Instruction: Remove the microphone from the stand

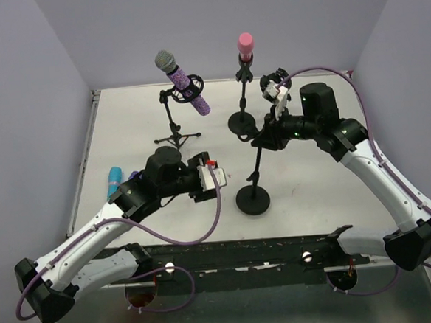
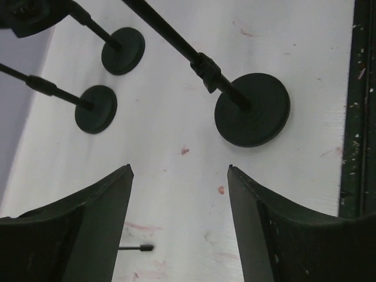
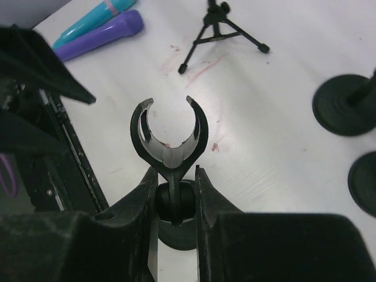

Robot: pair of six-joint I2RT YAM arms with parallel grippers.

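The right arm (image 1: 371, 167) is reaching in from the right, elbow bent, and the right gripper (image 3: 174, 181) is pinching tight on the stand (image 1: 257, 166) just under its clip (image 3: 169, 140) (whose prongs are holding nothing). The left arm (image 1: 102, 228) is stretching toward the middle. The left gripper (image 2: 179, 170) is gaping wide above the table (image 2: 294, 47), gripping nothing, near the stand's base (image 2: 252, 110). A glitter mic (image 1: 188, 86) is sitting in the tripod (image 1: 173, 124) at the back, well apart from both grippers. A pink mic (image 1: 246, 46) is standing beyond the right gripper.
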